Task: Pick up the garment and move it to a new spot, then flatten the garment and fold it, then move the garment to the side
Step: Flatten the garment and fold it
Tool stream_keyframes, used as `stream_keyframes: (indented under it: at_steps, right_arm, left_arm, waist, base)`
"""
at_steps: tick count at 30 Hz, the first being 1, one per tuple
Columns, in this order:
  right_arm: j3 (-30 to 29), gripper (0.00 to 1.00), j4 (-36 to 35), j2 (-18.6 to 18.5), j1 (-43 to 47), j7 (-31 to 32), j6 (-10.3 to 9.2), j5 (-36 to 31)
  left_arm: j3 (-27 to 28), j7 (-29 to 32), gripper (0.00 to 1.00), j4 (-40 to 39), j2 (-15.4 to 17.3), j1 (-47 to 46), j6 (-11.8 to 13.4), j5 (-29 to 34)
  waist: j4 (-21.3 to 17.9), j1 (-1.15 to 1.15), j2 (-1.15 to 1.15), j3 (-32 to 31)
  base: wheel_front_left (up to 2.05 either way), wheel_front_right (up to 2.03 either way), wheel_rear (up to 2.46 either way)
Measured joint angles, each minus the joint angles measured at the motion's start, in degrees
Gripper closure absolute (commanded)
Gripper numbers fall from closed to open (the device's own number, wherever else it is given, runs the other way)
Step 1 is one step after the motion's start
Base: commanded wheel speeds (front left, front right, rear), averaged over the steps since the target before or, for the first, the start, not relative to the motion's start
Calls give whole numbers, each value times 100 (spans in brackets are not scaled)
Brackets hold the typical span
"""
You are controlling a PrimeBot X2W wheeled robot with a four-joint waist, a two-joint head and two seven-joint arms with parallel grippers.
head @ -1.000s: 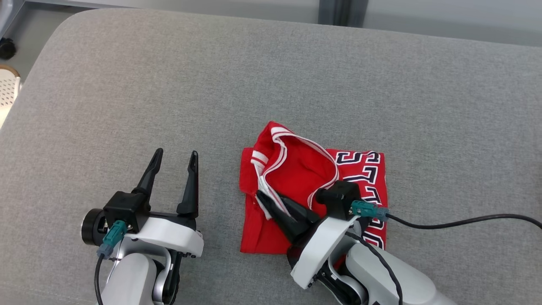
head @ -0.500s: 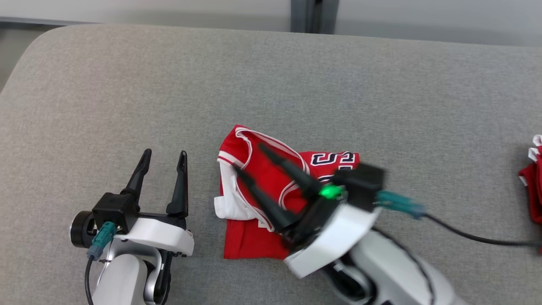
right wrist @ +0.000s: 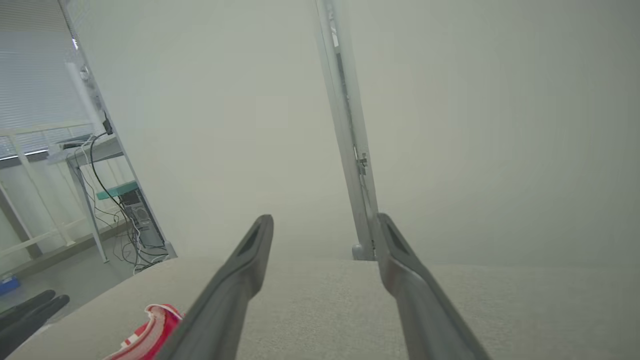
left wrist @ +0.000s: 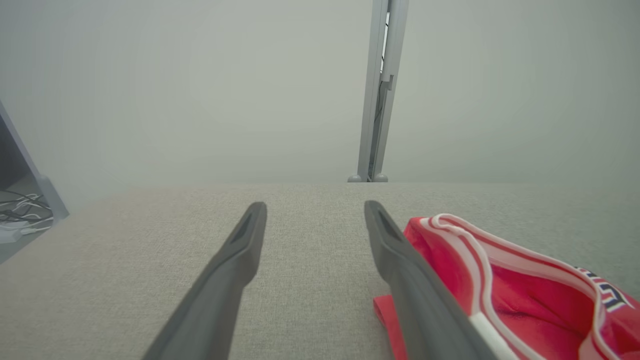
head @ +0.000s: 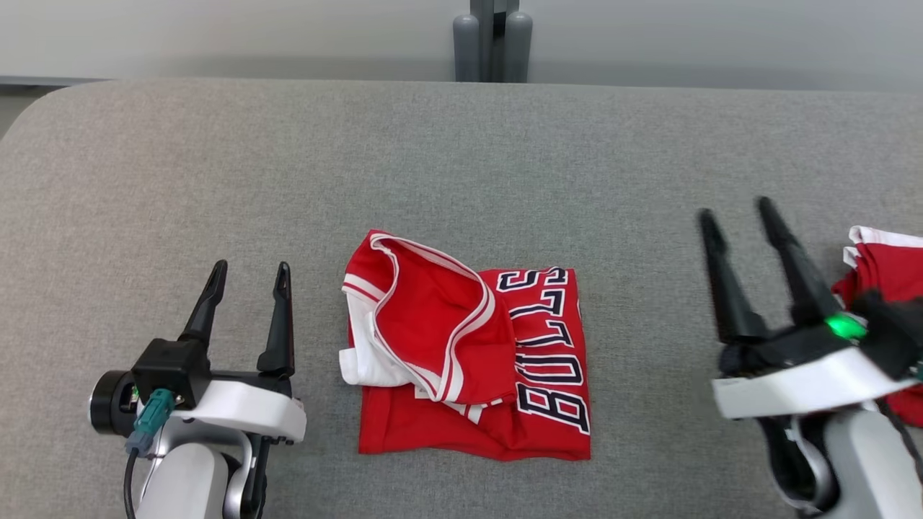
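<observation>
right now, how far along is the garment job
Done, by the look of it: the red garment lies folded into a rough rectangle mid-way across the grey cushion, though its top flap bulges. In hand: nothing; the left jaws and right jaws stand open, clear of it. Left: moving it to the side, perhaps by the other red garment at the robot's right.

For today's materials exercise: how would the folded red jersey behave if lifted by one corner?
Probably floppy: the red jersey lies in soft, rumpled folds. Likely to unfold when lifted, since its layers sit loose.
</observation>
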Motion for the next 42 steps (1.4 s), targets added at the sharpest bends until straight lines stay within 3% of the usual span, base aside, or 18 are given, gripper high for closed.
stream_keyframes:
  at_steps: [7, 10, 18, 30, 31, 32, 42]
  right_arm:
    - [-1168, 0, -13, 32, 878, 422, 0, -679]
    - [-1362, 0, 35, 46, 1139, 557, 0, -823]
    - [-1564, 0, 24, 129, 1523, 710, 0, -1036]
    - [-1361, 0, -99, 186, 1527, 855, 0, -1137]
    - [-1293, 61, -94, 185, 1478, 856, 0, -1118]
    - [-1196, 100, -75, 180, 1433, 859, 0, -1071]
    - [598, 100, 622, 204, 716, 846, 0, -434]
  left_arm:
    - [38, 0, 0, 7, 82, 204, 15, 40]
    - [18, 0, 0, 10, 100, 240, 16, 42]
    - [-33, 24, 0, 12, 183, 372, 20, 47]
    - [-92, 119, 0, -90, 234, 428, 93, 45]
    - [-103, 120, 0, -97, 233, 427, 93, 44]
    - [-111, 131, 0, -108, 233, 425, 93, 41]
    - [-211, 99, 0, -66, 175, 294, 74, -7]
  waist:
    - [-124, 0, 0, -210]
    - [-151, 0, 0, -295]
    - [-166, 0, 0, -480]
    - [-118, 0, 0, -467]
    - [-102, 0, 0, -454]
    - [-85, 0, 0, -437]
    - [265, 0, 0, -248]
  base:
    - [0, 0, 0]
    - [0, 0, 0]
    - [0, 0, 0]
    - [0, 0, 0]
    - [0, 0, 0]
    - [0, 0, 0]
    - [0, 0, 0]
